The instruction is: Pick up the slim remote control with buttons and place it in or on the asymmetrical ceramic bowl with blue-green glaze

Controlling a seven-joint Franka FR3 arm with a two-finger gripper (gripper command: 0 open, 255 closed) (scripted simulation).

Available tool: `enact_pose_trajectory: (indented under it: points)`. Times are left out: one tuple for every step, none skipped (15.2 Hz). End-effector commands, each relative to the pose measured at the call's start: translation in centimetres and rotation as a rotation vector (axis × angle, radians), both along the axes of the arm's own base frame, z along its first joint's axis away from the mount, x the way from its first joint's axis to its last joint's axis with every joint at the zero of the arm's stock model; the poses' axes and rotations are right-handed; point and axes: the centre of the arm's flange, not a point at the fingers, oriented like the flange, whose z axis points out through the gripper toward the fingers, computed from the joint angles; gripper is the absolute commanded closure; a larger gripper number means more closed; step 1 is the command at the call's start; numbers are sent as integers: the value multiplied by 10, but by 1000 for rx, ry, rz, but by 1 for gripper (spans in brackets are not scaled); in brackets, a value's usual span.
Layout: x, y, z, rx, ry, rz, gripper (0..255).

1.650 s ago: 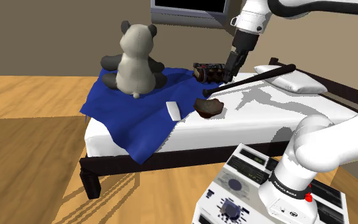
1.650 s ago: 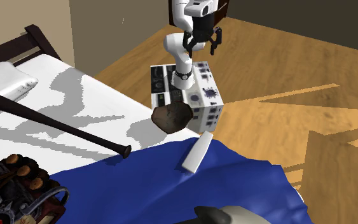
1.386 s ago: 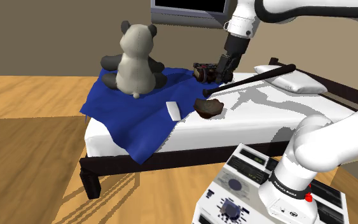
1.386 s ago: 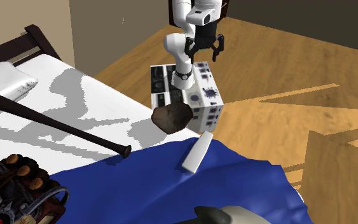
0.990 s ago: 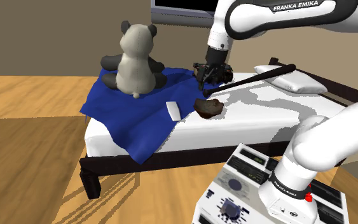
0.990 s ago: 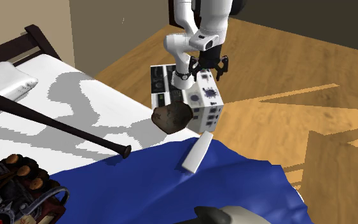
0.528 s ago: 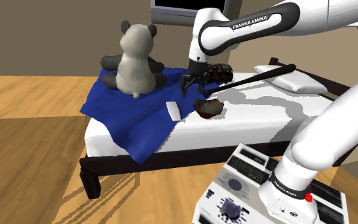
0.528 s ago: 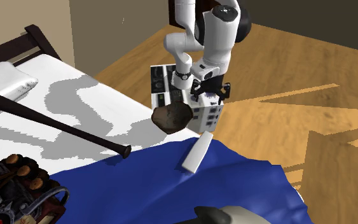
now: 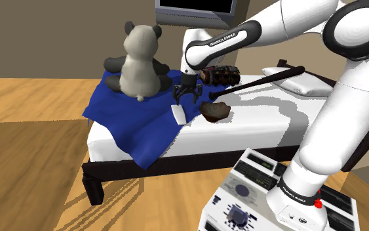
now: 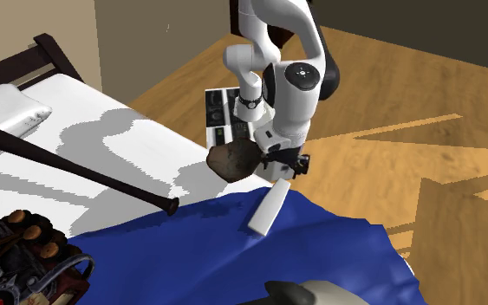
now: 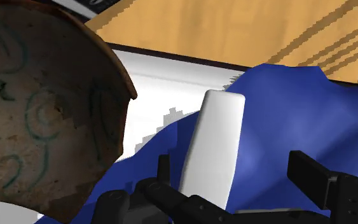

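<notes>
The slim remote (image 9: pixel 178 113) is drawn plain white and lies flat on the blue blanket (image 9: pixel 137 115), near the bed's front edge. The bowl (image 9: pixel 215 110) is brown and lopsided, with blue-green swirls inside (image 11: pixel 37 121); it sits on the white sheet just beside the remote. My gripper (image 9: pixel 183 92) hangs open a little above the remote's far end. In the wrist view the remote (image 11: pixel 214 143) lies between the spread fingers (image 11: pixel 312 173), which do not touch it. In the second exterior view the gripper (image 10: pixel 287 166) is over the remote (image 10: pixel 268 208), next to the bowl (image 10: pixel 233 159).
A panda plush (image 9: pixel 137 62) sits on the blanket behind the remote. A dark bat (image 9: pixel 261 81) lies across the bed toward a pillow (image 9: pixel 301 81), beside a dark cluttered object (image 9: pixel 219 73). My stand (image 9: pixel 274 197) is at the shoulder view's lower right, on wooden floor.
The arm has swung from above the bat to the shoulder view's left and downward, and now hangs over the remote. The fingers stayed open; nothing on the bed has moved.
</notes>
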Motion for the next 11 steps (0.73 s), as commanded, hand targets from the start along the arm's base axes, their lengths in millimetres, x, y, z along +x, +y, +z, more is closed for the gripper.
enact_pose_trajectory:
  points:
    - [20,-7,-18,2,8,-54,0]
    - [30,-11,-27,3,12,-79,0]
    - [39,-15,-36,4,16,-105,0]
    - [49,-19,-45,5,21,-130,0]
    - [58,-24,-54,6,25,-156,0]
    - [64,-27,-60,7,28,-173,0]
    - [64,-27,-65,7,28,-173,0]
    - [64,-27,-70,7,28,-173,0]
    - [64,-27,-76,7,28,-173,0]
    - [64,-27,-81,7,28,-173,0]
    - [64,-27,-86,7,28,-173,0]
